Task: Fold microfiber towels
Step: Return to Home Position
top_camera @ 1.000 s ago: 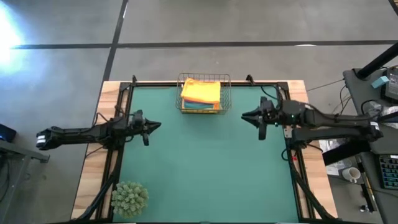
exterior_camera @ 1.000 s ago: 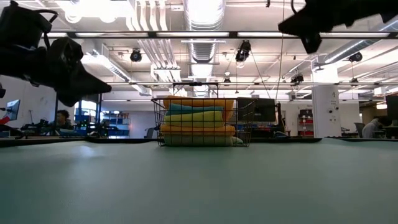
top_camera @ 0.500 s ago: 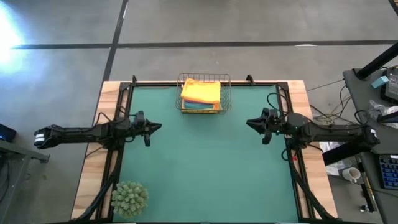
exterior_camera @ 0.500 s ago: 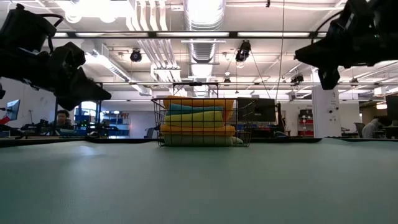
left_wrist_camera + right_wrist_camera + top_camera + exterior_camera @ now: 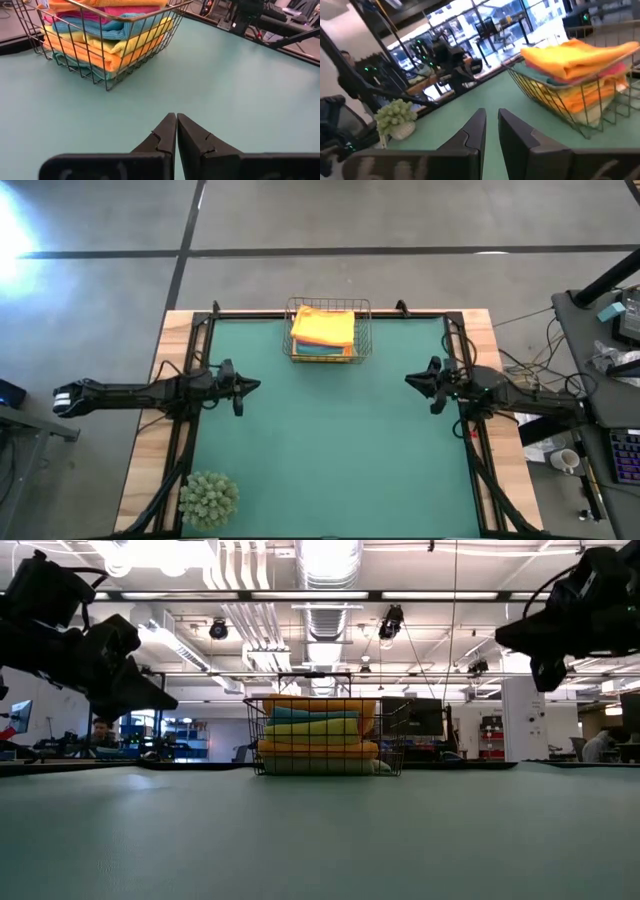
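While right claw [image 5: 491,113] is ajar, left claw [image 5: 176,116] isn't.

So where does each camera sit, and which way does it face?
High view: above the table, looking straight down; shows left gripper and right gripper.
Low view: table-top height, looking level at the wire basket; grippers overhead.
Left wrist view: on that arm, facing the basket past shut fingers.
Right wrist view: likewise, past parted fingers; plant ball beyond.
All share the basket of microfiber towels.
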Available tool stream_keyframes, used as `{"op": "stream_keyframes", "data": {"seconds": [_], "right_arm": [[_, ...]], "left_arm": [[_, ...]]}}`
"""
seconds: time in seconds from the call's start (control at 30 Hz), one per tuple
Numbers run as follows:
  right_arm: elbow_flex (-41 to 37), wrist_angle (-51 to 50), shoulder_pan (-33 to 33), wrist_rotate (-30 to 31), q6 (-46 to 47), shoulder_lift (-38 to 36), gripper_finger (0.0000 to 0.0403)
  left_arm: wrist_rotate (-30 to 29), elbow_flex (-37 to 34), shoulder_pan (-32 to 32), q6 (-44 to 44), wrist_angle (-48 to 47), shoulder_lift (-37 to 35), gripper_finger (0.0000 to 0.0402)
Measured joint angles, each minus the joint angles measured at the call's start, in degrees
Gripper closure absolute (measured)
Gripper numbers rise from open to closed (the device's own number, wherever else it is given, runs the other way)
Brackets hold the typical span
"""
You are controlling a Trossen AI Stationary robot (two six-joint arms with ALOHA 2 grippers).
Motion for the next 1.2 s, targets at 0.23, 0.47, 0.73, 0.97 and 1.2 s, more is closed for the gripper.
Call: {"op": "stream_keyframes", "data": {"seconds": [0.23, 0.47, 0.73, 0.97, 1.2], "right_arm": [[0.6, -2.9, 0.0, 5.6, -3.5, 0.7, 0.036], [0.6, -2.4, 0.0, 12.5, -6.2, 1.1, 0.036], [0.6, -2.5, 0.0, 12.5, -11.1, 1.9, 0.036], [0.6, -2.2, 0.0, 12.6, -24.9, 2.0, 0.036], [0.8, -2.3, 0.0, 12.6, -24.3, 1.9, 0.036]], "left_arm": [[0.0, 0.0, 0.0, 0.0, 0.2, 1.4, 0.0402], [0.0, 0.0, 0.0, 0.0, 0.2, 3.2, 0.0401], [0.0, 0.0, 0.0, 0.0, 0.3, 5.4, 0.0402], [0.0, 0.0, 0.0, 0.0, 0.3, 7.5, 0.0402], [0.0, 0.0, 0.0, 0.0, 0.3, 10.1, 0.0402]]}}
